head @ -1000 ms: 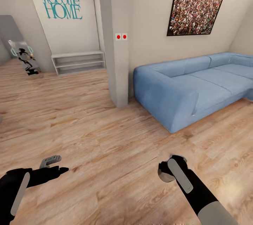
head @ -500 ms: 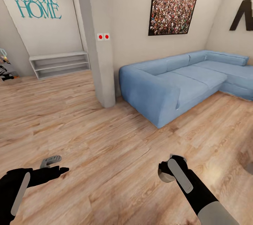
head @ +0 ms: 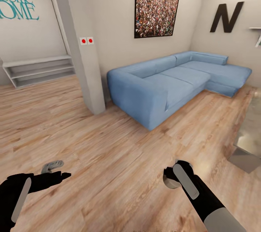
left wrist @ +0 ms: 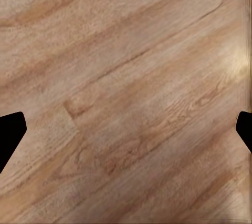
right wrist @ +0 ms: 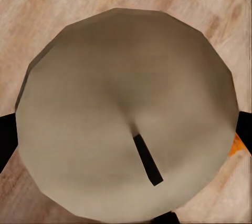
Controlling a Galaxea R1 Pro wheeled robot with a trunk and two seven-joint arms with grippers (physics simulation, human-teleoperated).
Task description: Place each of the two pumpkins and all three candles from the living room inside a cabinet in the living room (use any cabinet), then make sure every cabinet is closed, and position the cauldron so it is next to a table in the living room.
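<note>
A pale beige round candle (right wrist: 126,113) with a short black wick is seen from above in the right wrist view, and my right gripper (head: 173,174) is shut on it low over the wooden floor. A small orange sliver (right wrist: 235,145) peeks out beside one finger; I cannot tell what it is. My left gripper (head: 58,170) hangs open over bare floor, its dark fingertips (left wrist: 10,134) wide apart. A corner of the glossy grey-beige table (head: 250,134) with an angled grey leg shows at the right edge. Cauldron and cabinets are out of view.
A blue corner sofa (head: 170,79) stands ahead to the right against the wall. A pale pillar (head: 85,65) with two red switches stands left of it, and low grey shelves (head: 36,69) sit far left. Open wooden floor (head: 116,152) lies between me and the sofa.
The camera has swung to the right, so the whole scene slid left and the table corner and a black letter N came into view. Both arms hold the same pose.
</note>
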